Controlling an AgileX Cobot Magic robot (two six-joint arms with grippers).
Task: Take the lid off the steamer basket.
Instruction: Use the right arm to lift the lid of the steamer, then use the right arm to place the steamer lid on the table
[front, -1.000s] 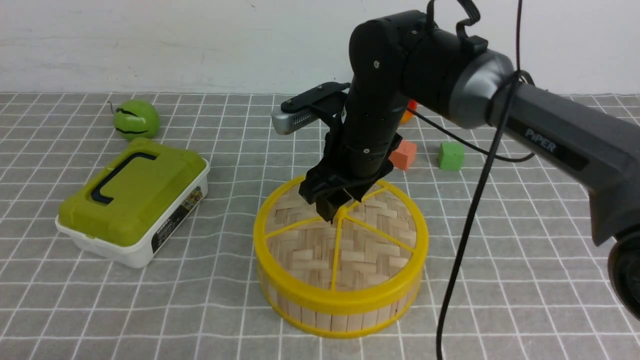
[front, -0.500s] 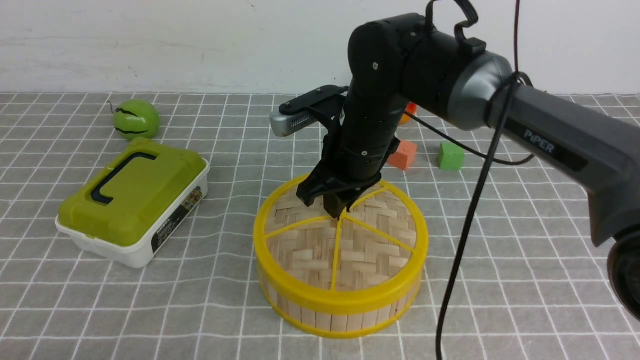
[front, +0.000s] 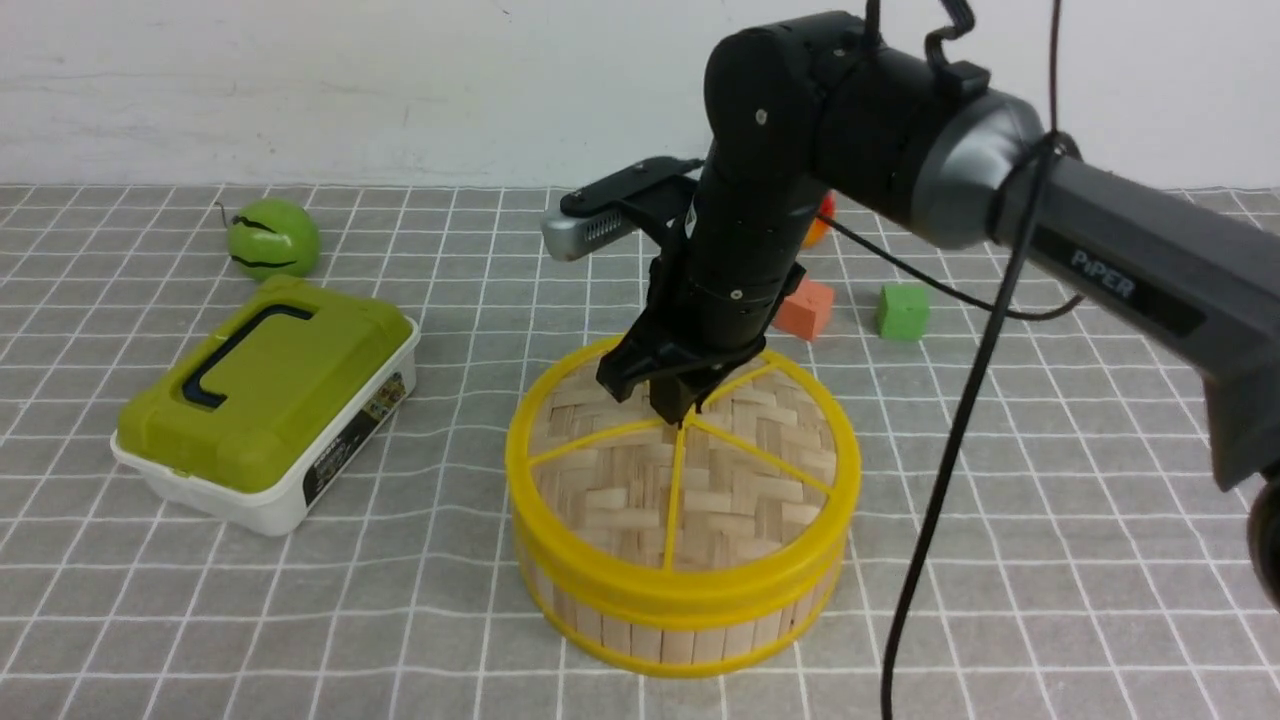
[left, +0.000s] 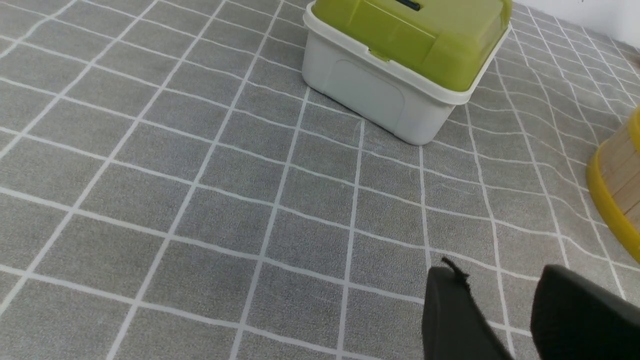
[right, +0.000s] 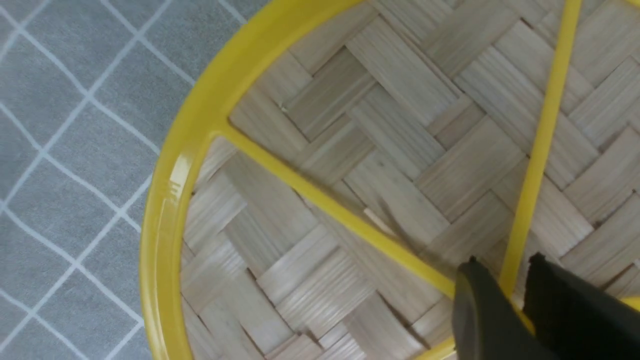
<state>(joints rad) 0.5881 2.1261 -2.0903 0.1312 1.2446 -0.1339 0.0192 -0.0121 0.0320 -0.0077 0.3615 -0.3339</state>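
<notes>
- The lid (front: 700, 490) is seen lying flat with its woven face upward, on top of the steamer basket (front: 640, 625), near the middle of the grey checked cloth (front: 300, 620).
- Being round, it has no long axis. Its spokes run outward from the centre knob to the rim.
- Whether the lid rests fully on the basket or is raised a little off it cannot be told. A thin seam is seen between its rim and the basket's top band.
- One lid and one basket are counted. Four yellow spokes are seen in the front view, the part behind the arm being hidden.
- One white box with a green lid (front: 265, 400), one green ball (front: 272, 238), one orange block (front: 808, 308) and one green cube (front: 902, 311) are also counted.
- The lid is made of pale bamboo strips woven in a herringbone, framed by a thick glossy yellow rim.
- The right gripper (front: 680, 412) is pointed downward at the lid's centre, its fingers closed tightly on the yellow knob.
- The left gripper (left: 500, 270) is held low over bare cloth near the box, its fingers parted with nothing between them.
</notes>
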